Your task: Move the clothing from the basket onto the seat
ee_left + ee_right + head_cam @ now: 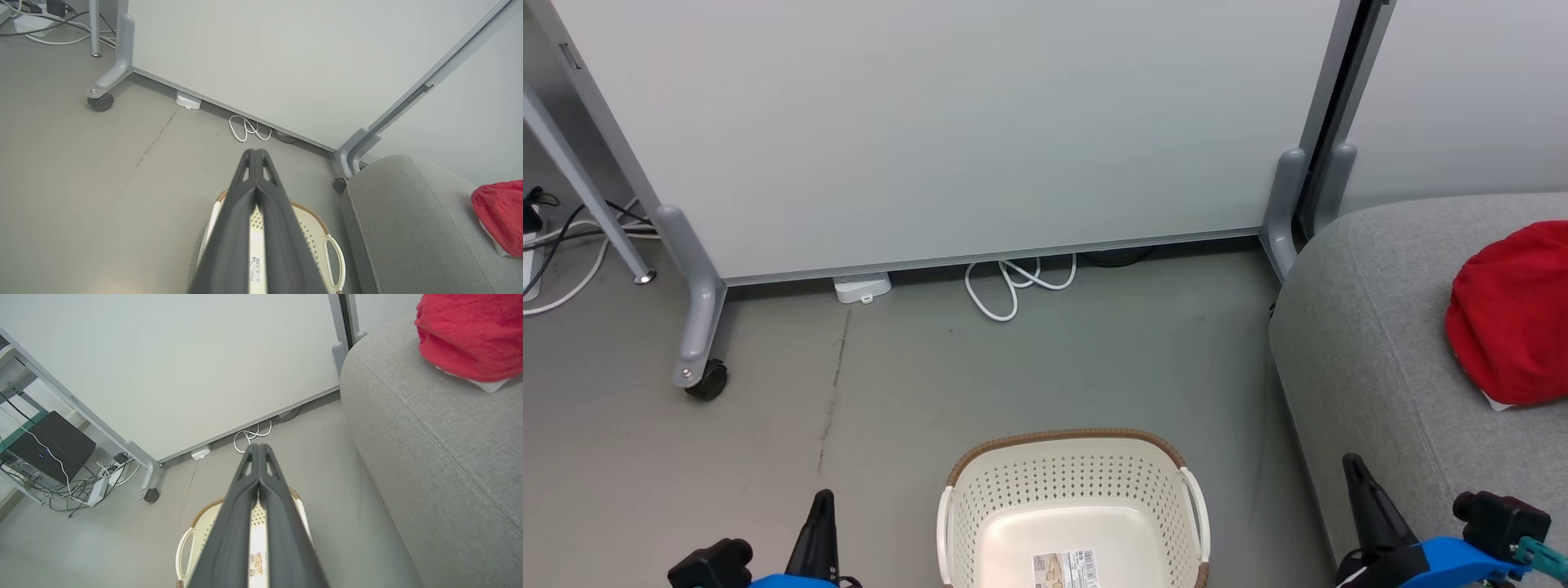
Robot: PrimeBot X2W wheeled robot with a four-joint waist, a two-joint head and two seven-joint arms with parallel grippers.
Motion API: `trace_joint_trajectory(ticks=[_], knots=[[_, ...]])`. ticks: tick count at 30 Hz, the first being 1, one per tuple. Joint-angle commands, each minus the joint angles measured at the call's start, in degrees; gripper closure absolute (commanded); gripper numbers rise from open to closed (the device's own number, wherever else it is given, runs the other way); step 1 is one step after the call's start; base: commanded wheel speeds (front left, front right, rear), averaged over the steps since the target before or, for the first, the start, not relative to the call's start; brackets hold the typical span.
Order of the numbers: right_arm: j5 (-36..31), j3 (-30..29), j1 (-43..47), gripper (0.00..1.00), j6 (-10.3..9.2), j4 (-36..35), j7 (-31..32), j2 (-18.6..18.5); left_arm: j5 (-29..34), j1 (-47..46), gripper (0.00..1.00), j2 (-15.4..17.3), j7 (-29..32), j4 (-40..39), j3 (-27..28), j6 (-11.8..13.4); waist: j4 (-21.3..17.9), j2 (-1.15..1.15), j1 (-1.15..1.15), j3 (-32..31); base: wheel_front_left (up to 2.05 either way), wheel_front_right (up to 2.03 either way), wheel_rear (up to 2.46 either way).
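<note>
The basket (1065, 436) stands on the floor (890, 392), just left of the seat (1372, 343). Its pale bottom shows bare apart from a printed label (1063, 569) stuck flat to it. The clothing (1511, 314) lies on the seat as a red heap, well apart from the basket, with a bit of white showing at its lower edge. Whether the heap is one garment or two cannot be told.

The left gripper (823, 500) sits at the lower left, beside the basket's left handle. Its two dark fingers are pressed together along their length, with nothing between them. The left wrist view shows the same closed pair (255, 153) pointing over the basket's rim (314, 215).

The right gripper (1352, 462) is at the lower right, in front of the seat's near part, its fingers also closed tight and holding nothing (258, 447). It touches neither the seat nor the clothing.

Beyond the basket stands a pale panel (947, 122) on castors, with a white cable (1013, 286) looped at its foot.
</note>
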Motion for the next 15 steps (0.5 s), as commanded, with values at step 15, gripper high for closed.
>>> trace_joint_trajectory(ticks=[15], knots=[[14.66, -0.98, -3.02, 1.00, 0.01, -1.16, 2.13, -0.27, -12.72, -3.18, 1.00, -0.18, 3.61, -3.31, 3.02, -0.03, -0.32, 0.00, -0.01, 0.18, 0.00, 0.00, 0.00]])
